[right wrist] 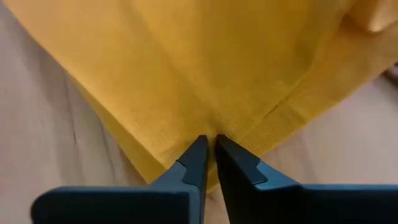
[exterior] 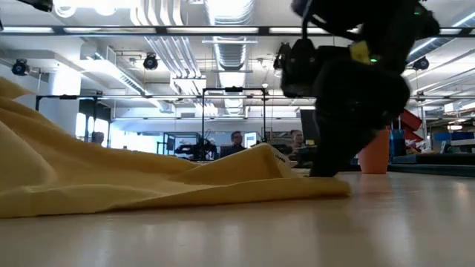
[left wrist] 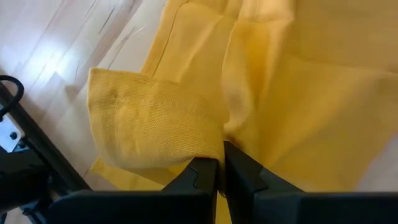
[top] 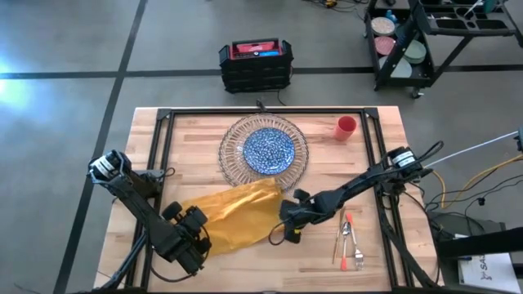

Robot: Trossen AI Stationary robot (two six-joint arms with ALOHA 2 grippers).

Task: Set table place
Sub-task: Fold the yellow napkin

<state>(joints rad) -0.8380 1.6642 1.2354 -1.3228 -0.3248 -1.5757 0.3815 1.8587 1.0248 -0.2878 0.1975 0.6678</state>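
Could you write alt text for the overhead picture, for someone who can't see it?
Two dark robot arms pinch opposite ends of a crumpled yellow napkin on a wooden table: left gripper, right gripper. Behind sit a blue plate on a glass charger and a red cup; cutlery lies right.

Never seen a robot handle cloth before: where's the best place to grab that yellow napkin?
Probably at its edges, from opposite sides. The yellow napkin lies limp and crumpled, so only thin hems and corners fit between fingers. The left gripper pinches a folded corner, and the right gripper pinches the hemmed edge opposite.

Yellow woven cloth napkin (top: 231, 214); glossy wood table (top: 319, 175).
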